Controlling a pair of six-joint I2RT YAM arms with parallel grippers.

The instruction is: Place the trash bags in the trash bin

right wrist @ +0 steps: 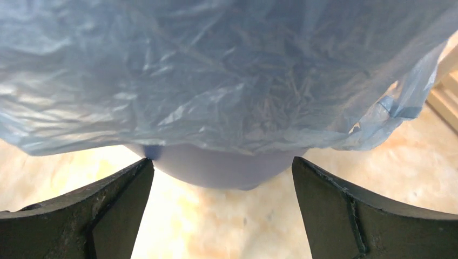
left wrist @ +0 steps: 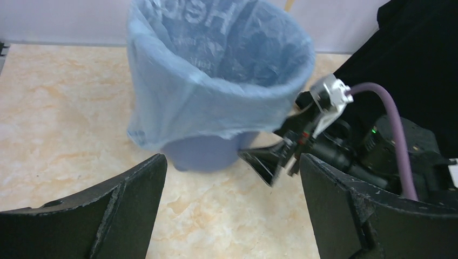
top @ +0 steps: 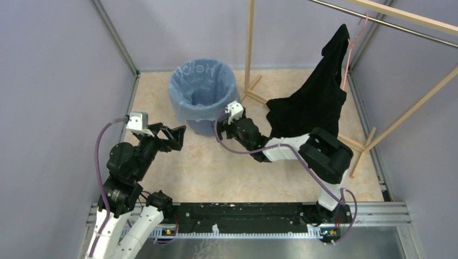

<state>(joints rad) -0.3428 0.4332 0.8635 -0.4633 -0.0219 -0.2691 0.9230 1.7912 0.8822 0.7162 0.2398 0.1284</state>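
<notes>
The round blue trash bin [top: 201, 127] stands at the back of the floor. The light-blue trash bag [top: 202, 86] lines it, folded over the rim and hanging down the outside, with lettering on its inner wall. My left gripper [top: 177, 136] is open and empty, high at the bin's front left. My right gripper [top: 221, 123] is open and empty, close to the bin's front right side. In the left wrist view the bag [left wrist: 216, 81], bin base [left wrist: 208, 152] and right gripper [left wrist: 268, 157] show beyond my open left gripper [left wrist: 232, 162]. In the right wrist view the bag [right wrist: 216, 70] and bin base [right wrist: 221, 168] fill the view above my right gripper [right wrist: 222, 162].
A black garment [top: 313, 102] on a pink hanger [top: 351, 48] hangs from a rail at the right, over a wooden rack [top: 249, 48]. Its hem reaches down to my right arm. Purple walls close the cell on three sides.
</notes>
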